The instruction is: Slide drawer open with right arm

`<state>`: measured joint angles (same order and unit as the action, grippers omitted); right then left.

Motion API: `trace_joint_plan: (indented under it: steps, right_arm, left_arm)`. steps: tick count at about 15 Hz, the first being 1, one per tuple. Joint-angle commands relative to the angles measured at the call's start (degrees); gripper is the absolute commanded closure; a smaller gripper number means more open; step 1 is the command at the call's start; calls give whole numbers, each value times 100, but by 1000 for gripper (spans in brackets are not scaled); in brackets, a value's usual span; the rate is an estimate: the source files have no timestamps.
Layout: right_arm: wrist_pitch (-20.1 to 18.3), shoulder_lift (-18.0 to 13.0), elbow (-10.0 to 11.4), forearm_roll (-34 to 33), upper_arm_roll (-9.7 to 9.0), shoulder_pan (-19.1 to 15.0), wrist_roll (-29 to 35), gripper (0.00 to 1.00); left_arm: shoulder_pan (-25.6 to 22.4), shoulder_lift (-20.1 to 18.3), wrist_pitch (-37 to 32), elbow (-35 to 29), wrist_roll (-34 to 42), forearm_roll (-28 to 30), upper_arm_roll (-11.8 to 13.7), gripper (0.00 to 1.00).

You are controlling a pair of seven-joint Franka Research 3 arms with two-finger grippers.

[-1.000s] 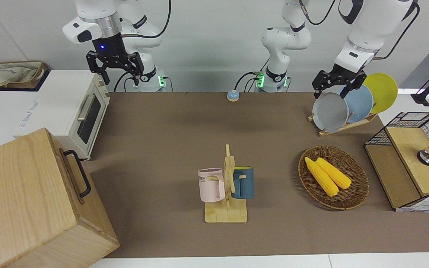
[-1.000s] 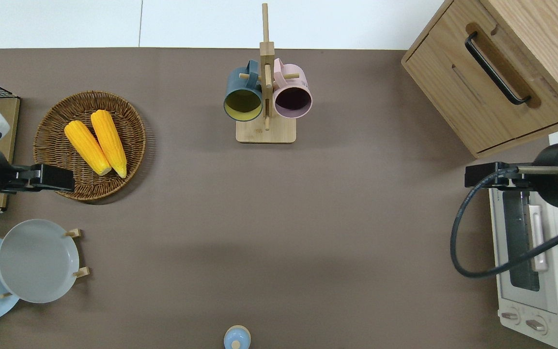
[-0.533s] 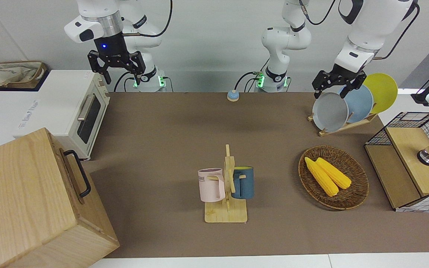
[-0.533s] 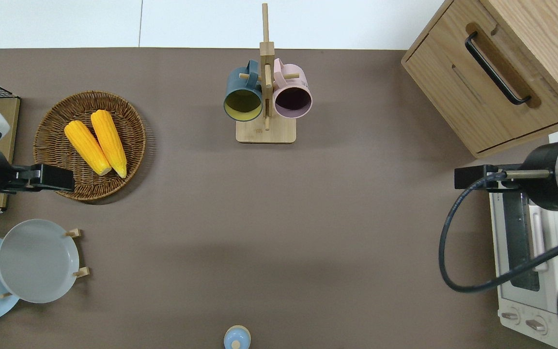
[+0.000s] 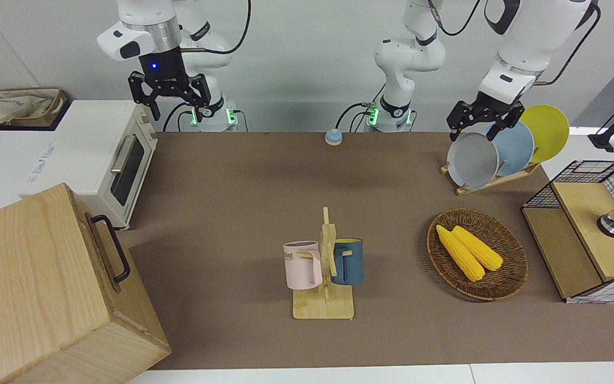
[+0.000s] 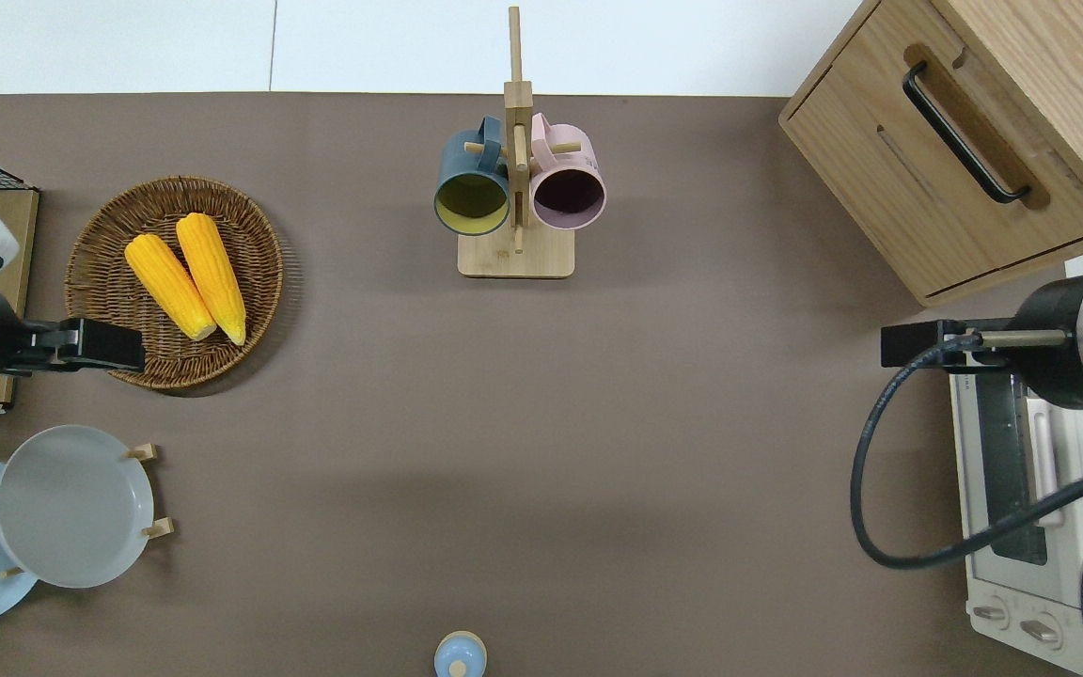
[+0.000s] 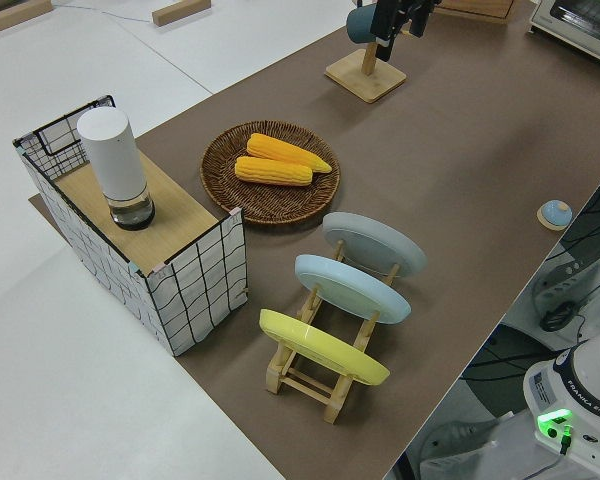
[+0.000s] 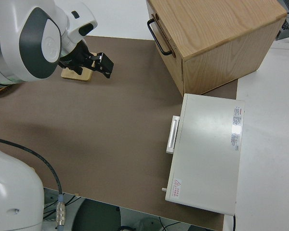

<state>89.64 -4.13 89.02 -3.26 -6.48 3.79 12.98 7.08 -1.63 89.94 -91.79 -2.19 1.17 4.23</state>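
Hanging in the air, the right gripper (image 5: 169, 95) has its fingers spread wide and grips nothing; seen from overhead, it sits over the bare mat just off the toaster oven (image 6: 1030, 527), at the corner nearest the wooden box (image 6: 1059, 66). The open fingers suit an approach to a handle, though no contact exists yet. The right arm (image 5: 144, 32) descends from above with its wrist pointing down, blue light showing, cable looping off it.

The drawer (image 6: 950, 183) reads as shut, its front flush in the box, which stands at the right arm's end of the table, farther from the robots than the oven. Its black handle (image 6: 960, 132) faces the open mat, presumably so an arm can pull it straight outward. The gripper is well apart from that handle, so the reach appears barely begun; it will likely need to travel outward, drop, and turn to span the bar.

The left arm (image 5: 525, 48) is parked, fingers apart.
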Motion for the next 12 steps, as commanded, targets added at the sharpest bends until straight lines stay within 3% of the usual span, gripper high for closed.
trace_joint_plan:
  steps: [1,4,7,10,12]
  right_arm:
    - [-104,44,-26,-665,-142,139,-86,21]
    - [-25,70,334,-1534,-590,271,107,19]
    - [-43,166,396,-2368,-696,578,240,19]
    - [-104,395,458,-3362,-1117,649,284,19]
    - [-157,544,493,-3907,-1215,798,380,17]
  left_arm:
    - [13,-48,-73,12,8,-73,16,2]
    - [13,-48,-82,12,8,-73,16,2]
    - [13,-48,-82,12,8,-73,16,2]
    - [13,-48,-82,12,8,-73,16,5]
    - [13,-48,-74,12,8,-73,16,2]
